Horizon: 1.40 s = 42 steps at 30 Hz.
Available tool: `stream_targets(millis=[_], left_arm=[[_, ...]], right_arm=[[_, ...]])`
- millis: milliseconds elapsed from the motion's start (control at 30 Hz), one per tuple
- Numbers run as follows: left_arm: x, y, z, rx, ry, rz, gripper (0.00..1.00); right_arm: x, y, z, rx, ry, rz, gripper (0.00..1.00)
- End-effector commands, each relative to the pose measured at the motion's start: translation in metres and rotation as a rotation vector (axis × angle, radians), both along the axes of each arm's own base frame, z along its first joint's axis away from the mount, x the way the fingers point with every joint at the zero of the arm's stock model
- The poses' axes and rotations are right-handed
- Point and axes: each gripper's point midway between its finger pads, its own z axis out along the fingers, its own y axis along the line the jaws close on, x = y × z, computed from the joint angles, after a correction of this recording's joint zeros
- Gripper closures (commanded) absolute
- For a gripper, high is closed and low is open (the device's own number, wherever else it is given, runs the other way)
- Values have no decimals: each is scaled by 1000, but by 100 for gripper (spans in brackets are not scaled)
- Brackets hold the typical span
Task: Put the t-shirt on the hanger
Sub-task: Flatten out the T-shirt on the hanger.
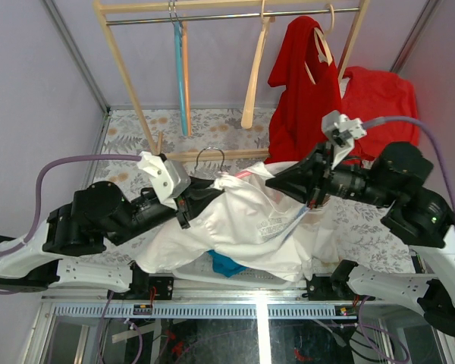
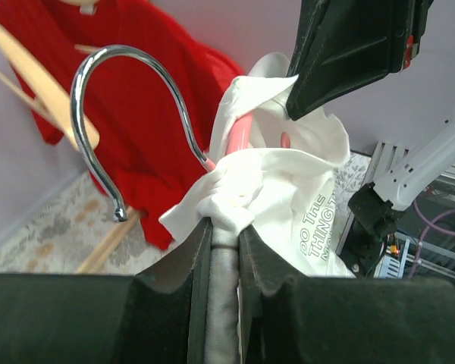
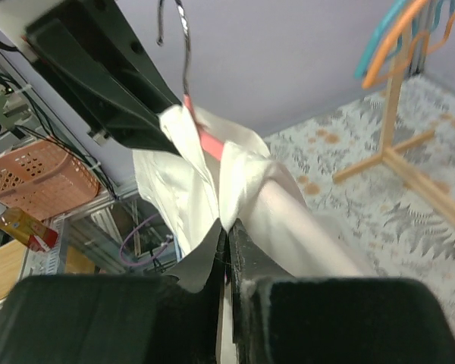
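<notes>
The left gripper (image 2: 226, 224) and the right gripper (image 3: 226, 227) are clamped shut on the t-shirt (image 1: 246, 220) — held up between them, probably so its collar settles around the hanger (image 2: 240, 130).

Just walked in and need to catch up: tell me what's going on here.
Both arms hold up a white t-shirt with a pink hanger partly inside it. The left pincer is shut on bunched fabric at the collar, just below the hanger's metal hook, which pokes out of the neck. The right pincer is shut on another fold of the t-shirt. The rest drapes down between them.
</notes>
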Motion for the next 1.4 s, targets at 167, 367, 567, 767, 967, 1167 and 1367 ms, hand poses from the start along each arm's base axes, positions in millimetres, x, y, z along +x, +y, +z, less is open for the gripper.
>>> stream_targets(millis=[167, 367, 567, 767, 967, 1167, 1367], left_arm=[[9, 34, -4, -98, 125, 118, 100], [11, 30, -6, -62, 138, 128, 100], [11, 19, 1, -40, 134, 123, 100], [16, 9, 2, 14, 134, 146, 100], [24, 3, 29, -34, 76, 173, 100], [19, -9, 45, -106, -12, 114, 100], [10, -11, 26, -140, -11, 55, 100]], right_arm=[[-5, -11, 6, 45, -17, -29, 96], [-5, -23, 22, 55, -47, -77, 96], [-15, -38, 50, 84, -94, -83, 96], [-26, -41, 73, 121, -129, -43, 96], [-31, -4, 65, 119, -82, 128, 96], [-17, 24, 12, 39, -2, 180, 97], [-17, 19, -30, -52, 38, 167, 95]])
